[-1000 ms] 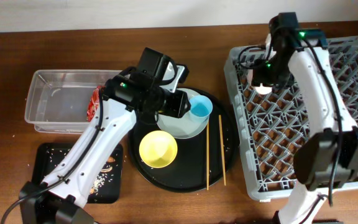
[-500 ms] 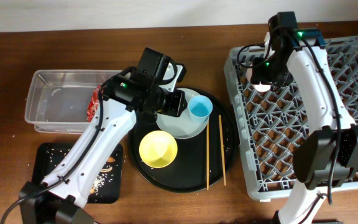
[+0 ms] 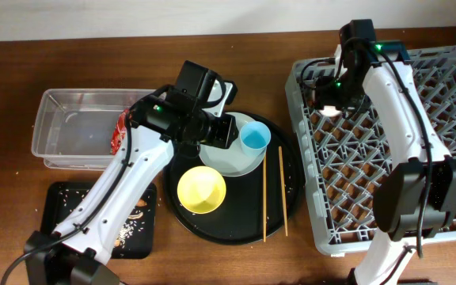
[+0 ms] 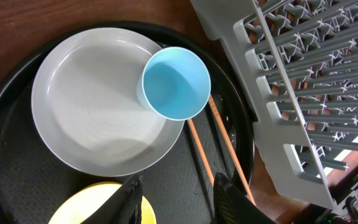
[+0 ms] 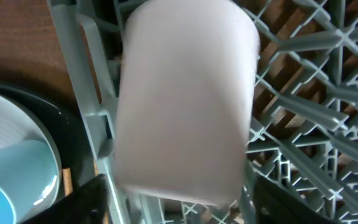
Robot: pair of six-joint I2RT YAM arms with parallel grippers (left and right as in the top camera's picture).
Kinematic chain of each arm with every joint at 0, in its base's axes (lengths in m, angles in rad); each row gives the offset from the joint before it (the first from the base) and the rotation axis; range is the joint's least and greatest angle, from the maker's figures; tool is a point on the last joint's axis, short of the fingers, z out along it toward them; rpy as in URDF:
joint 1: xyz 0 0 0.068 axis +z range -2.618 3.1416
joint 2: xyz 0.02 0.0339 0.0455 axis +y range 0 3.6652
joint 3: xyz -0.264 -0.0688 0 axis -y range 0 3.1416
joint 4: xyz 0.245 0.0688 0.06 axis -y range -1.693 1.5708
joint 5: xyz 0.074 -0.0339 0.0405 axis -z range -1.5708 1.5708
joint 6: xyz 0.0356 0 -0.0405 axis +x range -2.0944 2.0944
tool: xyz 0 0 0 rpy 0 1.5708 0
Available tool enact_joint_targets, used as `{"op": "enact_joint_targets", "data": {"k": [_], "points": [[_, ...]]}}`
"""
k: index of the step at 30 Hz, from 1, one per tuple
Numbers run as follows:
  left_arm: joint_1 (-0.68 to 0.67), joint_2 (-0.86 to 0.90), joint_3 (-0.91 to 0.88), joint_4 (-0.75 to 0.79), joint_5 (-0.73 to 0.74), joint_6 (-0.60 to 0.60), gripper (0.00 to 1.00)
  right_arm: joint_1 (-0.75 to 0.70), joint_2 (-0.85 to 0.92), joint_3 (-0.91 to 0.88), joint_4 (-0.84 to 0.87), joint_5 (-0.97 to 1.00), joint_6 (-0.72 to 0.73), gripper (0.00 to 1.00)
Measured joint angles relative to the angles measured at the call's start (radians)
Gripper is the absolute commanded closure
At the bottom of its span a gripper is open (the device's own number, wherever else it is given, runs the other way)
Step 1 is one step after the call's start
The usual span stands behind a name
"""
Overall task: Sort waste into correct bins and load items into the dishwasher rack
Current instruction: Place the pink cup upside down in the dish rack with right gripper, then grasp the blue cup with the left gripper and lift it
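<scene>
- Overhead view: the right gripper (image 3: 331, 101) hangs over the far left corner of the dishwasher rack (image 3: 347, 182), with the pink cup (image 3: 332, 110) under it inside that corner.
- Right wrist view: the pink cup is blurred and sits between the fingers. The jaws are spread wider than the cup, with a strip of rack showing beside the left finger.
- The left gripper (image 4: 179, 202) hovers over the round black tray (image 3: 294, 186). Its jaws are partly apart with nothing between them.
- The blue cup (image 4: 176, 83) stands mouth up at the rim of the grey plate (image 4: 86, 118).
- The yellow bowl (image 3: 202, 190) lies just in front of the plate, and the two chopsticks (image 3: 264, 194) lie side by side on the tray's right part.
- A red wrapper (image 3: 119, 131) lies in the clear tub (image 3: 70, 131).
- Crumbly scraps (image 3: 129, 229) lie in the black rectangular tray (image 3: 62, 206).
</scene>
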Motion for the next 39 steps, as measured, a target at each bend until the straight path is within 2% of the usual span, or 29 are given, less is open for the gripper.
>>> {"op": "enact_joint_targets", "data": {"k": [8,10,13,16,19,25,26,29,30,34,36,39], "points": [[0.0,0.0,0.0,0.0,0.0,0.0,0.63,0.0,0.004,0.075,-0.07,-0.05,-0.032,0.23],[0.0,0.0,0.0,0.0,0.0,0.0,0.63,0.0,0.008,0.13,-0.121,-0.108,-0.055,0.17],[0.0,0.0,0.0,0.011,0.0,-0.002,0.61,0.0,0.008,0.194,-0.211,-0.169,-0.069,0.01],[-0.011,0.001,0.0,0.069,-0.024,-0.038,0.56,0.0,0.008,0.198,-0.289,-0.186,-0.076,0.02],[-0.055,0.048,0.0,0.114,-0.083,-0.102,0.55,0.0,0.008,0.198,-0.308,-0.189,-0.078,0.02],[-0.084,0.265,0.001,0.203,-0.116,-0.149,0.57,0.0,0.008,0.198,-0.315,-0.189,-0.078,0.02],[-0.084,0.291,0.001,0.203,-0.121,-0.155,0.64,0.0,0.008,0.198,-0.315,-0.189,-0.078,0.02],[-0.084,0.332,0.001,0.203,-0.132,-0.163,0.96,0.0,0.008,0.198,-0.315,-0.189,-0.078,0.02],[-0.084,0.334,0.001,0.204,-0.135,-0.166,1.0,0.0,0.008,0.198,-0.319,-0.189,-0.078,0.02],[-0.082,0.334,0.001,0.192,-0.154,-0.165,1.0,-0.002,0.008,0.198,-0.325,-0.189,-0.084,0.02],[-0.06,0.333,0.024,0.119,-0.153,-0.165,1.0,-0.012,0.008,0.228,-0.369,-0.204,-0.102,0.02],[0.023,0.286,0.088,0.022,-0.092,-0.166,1.0,-0.052,-0.003,0.311,-0.452,-0.341,-0.196,0.02]]}}
